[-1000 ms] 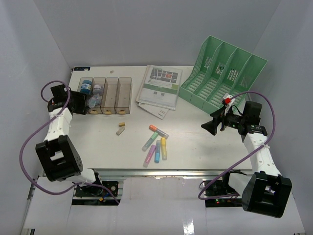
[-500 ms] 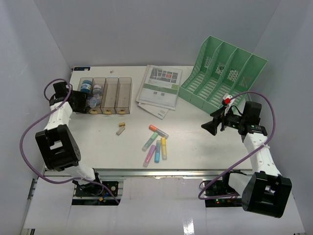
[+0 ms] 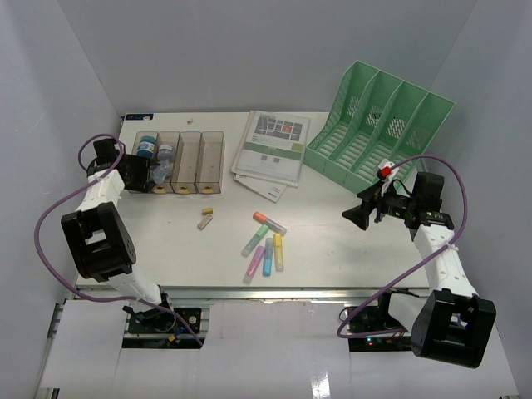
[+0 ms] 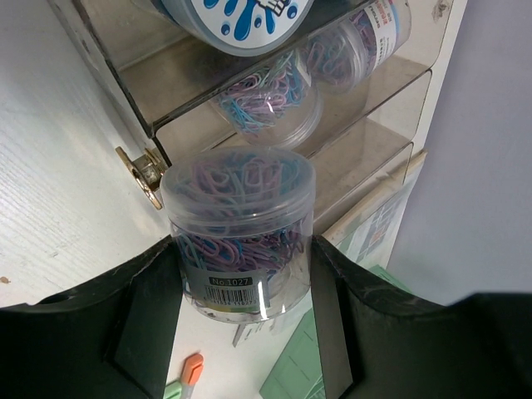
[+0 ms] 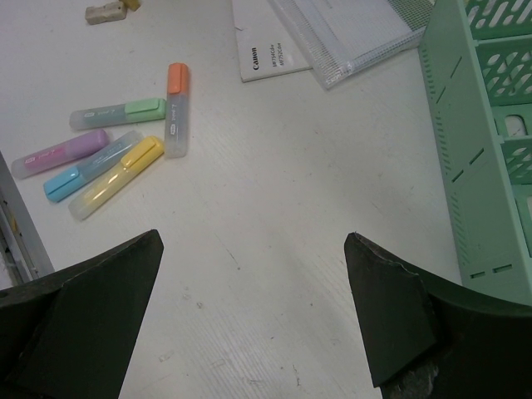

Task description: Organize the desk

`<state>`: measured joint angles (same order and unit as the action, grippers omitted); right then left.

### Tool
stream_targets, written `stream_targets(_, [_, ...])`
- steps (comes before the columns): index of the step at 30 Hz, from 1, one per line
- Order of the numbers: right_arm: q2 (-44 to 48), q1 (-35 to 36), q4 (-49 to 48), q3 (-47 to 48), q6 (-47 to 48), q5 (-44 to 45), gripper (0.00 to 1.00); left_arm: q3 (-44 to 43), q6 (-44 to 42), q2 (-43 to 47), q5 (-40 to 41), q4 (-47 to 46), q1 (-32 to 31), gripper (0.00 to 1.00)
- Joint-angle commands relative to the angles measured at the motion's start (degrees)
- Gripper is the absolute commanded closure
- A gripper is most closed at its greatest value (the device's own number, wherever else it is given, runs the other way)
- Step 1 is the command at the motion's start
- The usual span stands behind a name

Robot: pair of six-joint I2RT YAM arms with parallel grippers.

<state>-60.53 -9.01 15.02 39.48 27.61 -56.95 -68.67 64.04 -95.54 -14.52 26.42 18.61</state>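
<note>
Your left jaws are clamped on a clear jar of coloured paper clips [image 4: 241,208], holding it just at the near end of the smoky tray [image 3: 212,137], off the white counter [image 3: 332,241]. The counter spreads under both arms and carries everything else. I judge the step in hand to be stowing that jar. The tray already holds two similar jars and a blue-lidded pot, and from the wrist view I cannot tell which compartment you are lined up with. Next, you need to square the jar to a free slot, ease it in, and only then let go.

Your right jaws are spread wide and empty, hovering over bare counter between the highlighters [image 5: 116,179] and the green file rack [image 3: 378,125]. The highlighters look like their job.
</note>
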Motion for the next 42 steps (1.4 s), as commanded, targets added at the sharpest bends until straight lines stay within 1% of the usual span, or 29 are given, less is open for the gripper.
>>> stream_targets(1, [-0.29,-0.31,0.05,-0.37,0.87,-0.18,0.03,-3.09,-0.17,-0.65,-1.35,-2.46,-0.15,0.66])
stream_targets(4, [-0.37,-0.39,0.02,-0.37,0.87,-0.17,0.03,-3.06,-0.31,-1.18,-1.3,-2.75,-0.23,0.64])
stream_targets(6, [-0.46,-0.31,0.01,-0.37,0.95,-0.17,0.03,-3.05,-0.67,-1.59,-1.57,-2.88,-0.25,0.6])
stream_targets(8, [-0.49,-0.33,0.01,-0.37,0.98,-0.09,0.03,-3.05,-0.87,-1.92,-1.85,-3.21,-0.36,0.53])
stream_targets(13, [-0.55,-0.35,0.1,-0.37,1.13,0.0,0.03,-2.83,-1.38,-2.42,-2.76,-4.19,-0.77,0.43])
stream_targets(14, [-0.55,-0.38,0.1,-0.37,1.15,0.0,0.03,-2.8,-1.6,-2.49,-3.16,-4.45,-0.8,0.4])
stream_targets(18, [-0.55,-0.38,0.17,-0.37,1.29,-0.07,0.03,-3.03,-2.35,-2.48,-4.05,-5.12,-1.1,0.13])
stream_targets(19, [-0.55,-0.34,0.19,-0.37,1.31,-0.09,0.03,-3.05,-2.54,-2.4,-4.05,-5.15,-1.12,0.05])
stream_targets(20, [-0.55,-0.34,0.21,-0.34,1.31,-0.09,0.03,-3.05,-2.77,-2.18,-3.96,-5.18,-1.12,0.02])
stream_targets(28, [-0.46,-0.39,0.53,-0.29,1.56,-0.17,0.03,-3.63,-4.35,1.39,-3.73,-5.33,-1.12,0.02])
stream_targets(29, [-0.46,-0.4,0.54,-0.29,1.57,-0.17,0.03,-3.74,-5.12,1.49,-3.91,-5.25,-1.12,0.02])
stream_targets(32, [-0.74,-0.4,1.2,-0.29,2.63,-1.11,0.03,-3.11,-11.34,5.28,-4.24,-5.9,-1.13,0.02])
stream_targets(35, [-1.32,-0.4,2.85,-0.2,4.61,-3.09,0.02,2.26,-19.12,13.7,-6.22,-10.35,-1.13,0.02])
stream_targets(37, [-1.73,0.2,4.29,-0.11,6.41,-4.73,0.03,8.11,-23.8,18.54,-7.89,-13.24,-1.08,0.02])
stream_targets(39, [-2.21,1.55,5.2,0.03,7.61,-4.65,0.02,14.41,-28.39,23.98,-11.91,-17.69,-1.03,0.02])
stream_targets(40, [-2.47,3.06,5.93,0.41,8.15,-3.66,0.02,16.56,-29.48,26.25,-14.56,-18.88,-1.06,0.02])
stream_targets(42, [-3.01,8.62,7.94,2.15,9.29,0.09,0.02,20.93,-30.1,31.49,-21.13,-21.43,-1.26,0.02])
